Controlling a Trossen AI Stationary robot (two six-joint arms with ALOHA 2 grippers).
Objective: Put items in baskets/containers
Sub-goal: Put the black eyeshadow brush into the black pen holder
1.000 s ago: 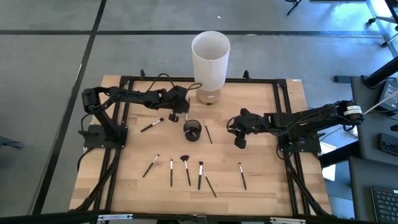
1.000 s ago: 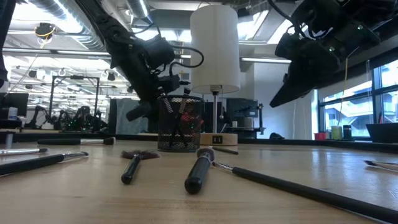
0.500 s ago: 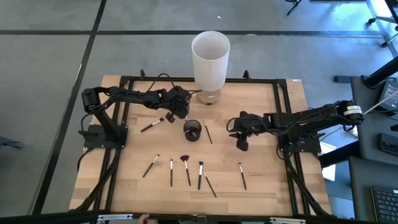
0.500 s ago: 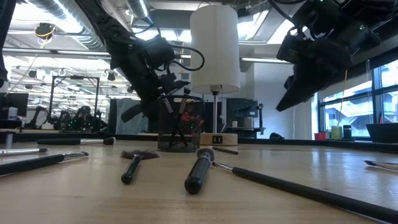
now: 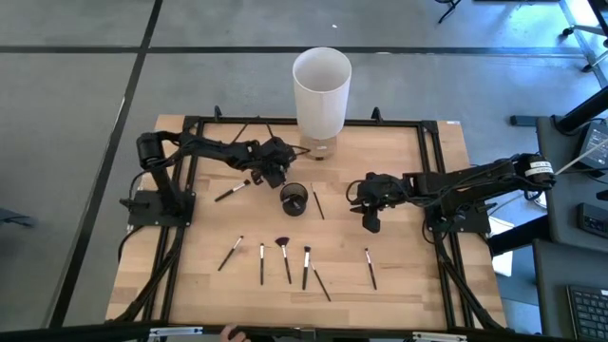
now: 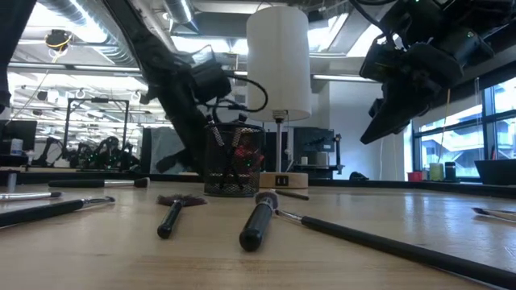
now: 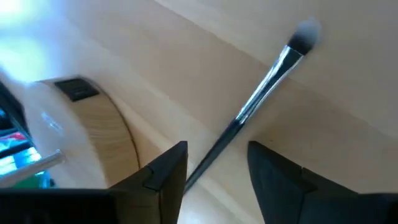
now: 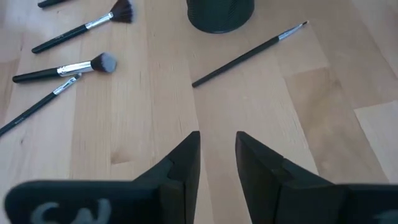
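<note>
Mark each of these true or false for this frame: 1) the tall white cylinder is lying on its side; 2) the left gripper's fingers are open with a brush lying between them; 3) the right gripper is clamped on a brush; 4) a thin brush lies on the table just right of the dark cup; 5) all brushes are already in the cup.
1) False. The tall white cylinder stands upright on its wooden base.
2) True. The left gripper is open, with a pale-tipped brush running between its fingers on the table.
3) False. The right gripper holds nothing; bare table shows between its fingers.
4) True. A thin brush lies beside the dark cup.
5) False. A row of brushes is on the table, nearer the front edge.
</note>
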